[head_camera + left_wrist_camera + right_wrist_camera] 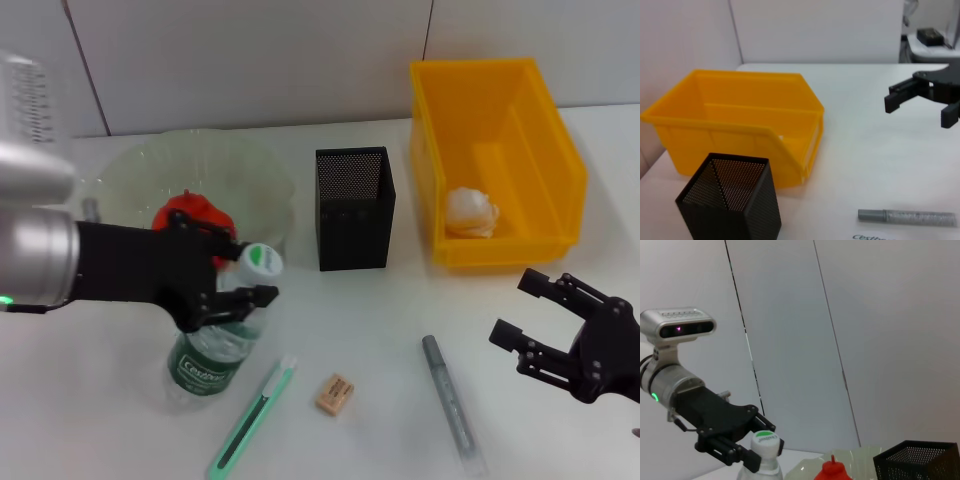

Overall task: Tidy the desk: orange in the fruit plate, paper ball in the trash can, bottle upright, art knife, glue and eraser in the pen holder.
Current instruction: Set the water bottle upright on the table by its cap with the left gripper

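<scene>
Left gripper (pixel 240 278) clamps the tilted bottle (pixel 222 335) near its white-and-green cap, at 6 o'clock of the fruit plate (pixel 130 165). Right gripper (pixel 545 325) hovers spread wide over bare table at 6 o'clock of the yellow bin (pixel 560 150). Bottle's green label looks like "Cestbon".

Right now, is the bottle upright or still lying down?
Neither: the bottle is tilted with its white-and-green cap end raised, the left end effector gripping its neck.
</scene>
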